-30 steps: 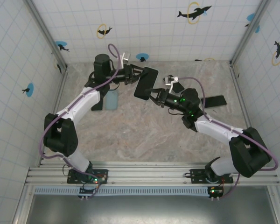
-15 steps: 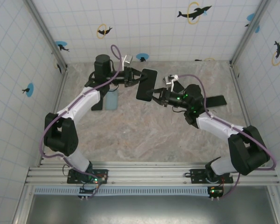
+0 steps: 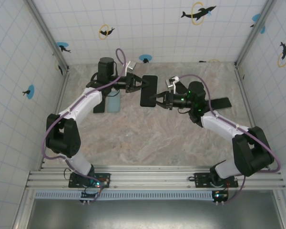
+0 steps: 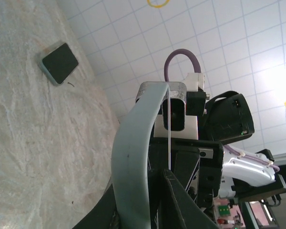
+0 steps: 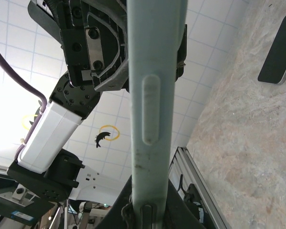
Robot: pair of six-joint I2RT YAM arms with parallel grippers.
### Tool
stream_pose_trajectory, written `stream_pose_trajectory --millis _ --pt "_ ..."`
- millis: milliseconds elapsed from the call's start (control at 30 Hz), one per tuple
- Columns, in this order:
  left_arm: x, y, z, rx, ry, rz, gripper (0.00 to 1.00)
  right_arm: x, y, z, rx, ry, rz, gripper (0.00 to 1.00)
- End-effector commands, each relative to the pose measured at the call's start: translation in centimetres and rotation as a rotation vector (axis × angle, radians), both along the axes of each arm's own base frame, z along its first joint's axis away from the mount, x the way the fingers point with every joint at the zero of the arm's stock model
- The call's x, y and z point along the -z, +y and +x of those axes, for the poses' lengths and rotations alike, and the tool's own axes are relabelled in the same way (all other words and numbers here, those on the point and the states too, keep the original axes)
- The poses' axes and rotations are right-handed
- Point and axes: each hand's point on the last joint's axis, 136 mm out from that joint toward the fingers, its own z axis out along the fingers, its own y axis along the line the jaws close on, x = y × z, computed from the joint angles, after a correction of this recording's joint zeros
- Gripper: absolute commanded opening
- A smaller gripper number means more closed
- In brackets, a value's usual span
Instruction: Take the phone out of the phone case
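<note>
The phone, dark screen up, sits in a pale blue-grey phone case and hangs above the back middle of the table between both arms. My left gripper is closing on its upper left edge. In the left wrist view the curved phone case runs up from between my left gripper's dark fingers. My right gripper is shut on the lower right edge. In the right wrist view the phone case stands edge-on with its side buttons showing, clamped in my right gripper.
On the table below the left arm lie a pale blue case and a dark phone. Another dark phone lies right of the right arm. The tiled walls stand close behind.
My left gripper's jaws have narrowed onto the phone's upper edge. The phone has shifted slightly down and turned more upright in the top view as both wrists moved.
</note>
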Motion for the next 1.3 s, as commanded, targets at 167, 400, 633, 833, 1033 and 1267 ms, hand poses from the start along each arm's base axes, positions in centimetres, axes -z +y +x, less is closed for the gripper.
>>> stream_pose_trajectory --millis 167,400,633,833,1033,1267 --pt "-0.7 0.3 1.0 -0.007 -0.043 -0.036 0.10 -2.0 0.1 -0.6 -0.053 -0.090 0.035 0.00" --pt "-1.2 0.3 1.5 -0.048 -0.031 -0.067 0.00 -1.7 -0.6 0.0 -0.013 -0.100 0.036 0.34" --pt "-2.4 0.7 4.1 -0.241 -0.003 -0.109 0.00 -1.9 -2.2 0.8 0.141 -0.134 0.091 0.51" --pt "-4.5 1.5 5.2 -0.444 0.020 -0.205 0.00 -1.8 -3.5 0.8 0.368 -0.182 0.156 0.56" --pt "-5.7 1.9 5.1 -0.576 0.042 -0.285 0.00 -2.3 -3.9 0.5 0.520 -0.228 0.206 0.54" --pt "-6.8 -0.1 3.4 -0.575 0.061 -0.329 0.00 -3.4 -3.4 0.4 0.567 -0.268 0.253 0.46"
